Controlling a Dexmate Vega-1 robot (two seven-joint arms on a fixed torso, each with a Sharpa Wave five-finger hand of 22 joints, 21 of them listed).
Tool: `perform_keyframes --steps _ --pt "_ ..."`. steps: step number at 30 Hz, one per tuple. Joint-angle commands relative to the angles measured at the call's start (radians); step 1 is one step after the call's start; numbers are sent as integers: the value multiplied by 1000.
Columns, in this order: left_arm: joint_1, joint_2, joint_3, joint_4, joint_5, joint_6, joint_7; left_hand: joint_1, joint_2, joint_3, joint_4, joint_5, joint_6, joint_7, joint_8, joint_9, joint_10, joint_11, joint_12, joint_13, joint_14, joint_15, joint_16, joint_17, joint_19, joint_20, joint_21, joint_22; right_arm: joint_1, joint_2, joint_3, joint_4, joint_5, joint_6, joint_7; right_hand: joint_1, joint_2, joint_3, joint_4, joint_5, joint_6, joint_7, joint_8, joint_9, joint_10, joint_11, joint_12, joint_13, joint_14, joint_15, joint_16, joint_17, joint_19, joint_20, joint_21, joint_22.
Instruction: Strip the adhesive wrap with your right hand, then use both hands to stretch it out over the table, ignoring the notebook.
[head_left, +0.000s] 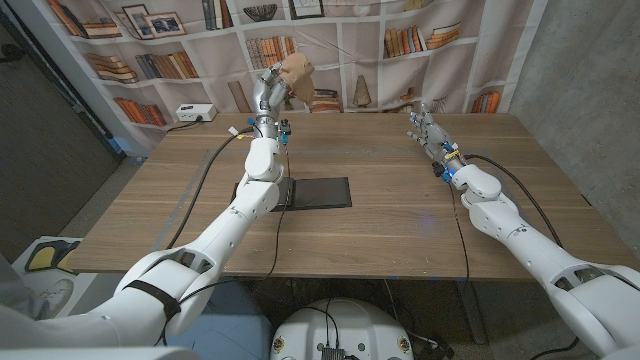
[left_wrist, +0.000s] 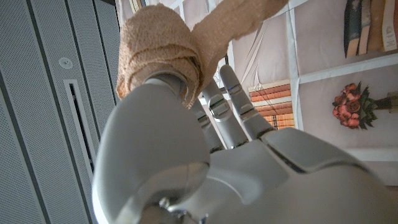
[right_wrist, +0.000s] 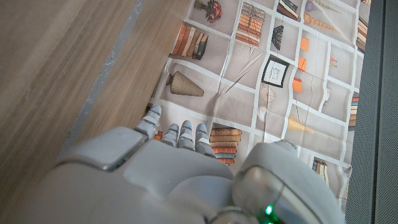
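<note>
Table (head_left: 400, 230) first: we work at a wooden top that carries very little, which suits a job that calls for stretching a strip out over it. Our two arms reach toward the far edge, the left a little left of its middle, the right to the right of it, a modest distance apart from each other.

Next in size, the notebook (head_left: 318, 192) lies flat and dark near the middle of the table, just beside our left forearm. We judge it is simply in the way and is to be left alone.

Our left hand (head_left: 268, 95) is raised above the far edge, fingers upward, and it holds the adhesive wrap (head_left: 297, 73), a tan, crinkled roll. In the left wrist view the roll (left_wrist: 160, 53) sits over the thumb like a spool on a peg, with a loose tail running off past the fingers (left_wrist: 233, 93). We take it that the roll is held high and clear so the free end can be pulled away.

Our right hand (head_left: 425, 128) stands over the table near the far edge, fingers apart and straight, holding nothing; the right wrist view shows its fingertips (right_wrist: 177, 134) with nothing between them. We judge the strip is not yet taken: the right hand has to cross to the tail first.
</note>
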Motion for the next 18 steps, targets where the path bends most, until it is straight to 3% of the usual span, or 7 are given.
perform_keyframes --steps 1,9,18 --pt "32 -22 -40 -43 -208 76 -156 18 10 5 -2 4 3 5 3 0 4 1 -2 3 18 -24 -3 4 -2 -6 8 -2 -22 -19 1 -49 -7 -16 -21 0 -1 2 0 -2 10 3 0 1 4 -1 -1 2 4 -3 5 1 7 3 5 3" --pt "38 -20 -62 -55 -341 155 -291 18 13 7 0 4 -7 3 -1 -3 -5 1 -5 10 18 -24 -11 9 -13 -4 13 -15 -32 -29 5 -71 -7 -24 -28 -1 -2 2 -1 -2 10 3 0 1 5 0 0 2 3 -5 4 1 3 5 2 3" --pt "-3 -19 -87 40 -464 215 -546 19 11 6 -1 5 -11 -7 -1 0 -8 -3 -5 19 9 -24 -23 16 -34 1 18 -29 -39 -35 7 -93 -7 -33 -38 -1 -2 2 -1 -2 10 2 -1 1 4 -1 -1 2 2 -4 4 1 2 7 1 3"
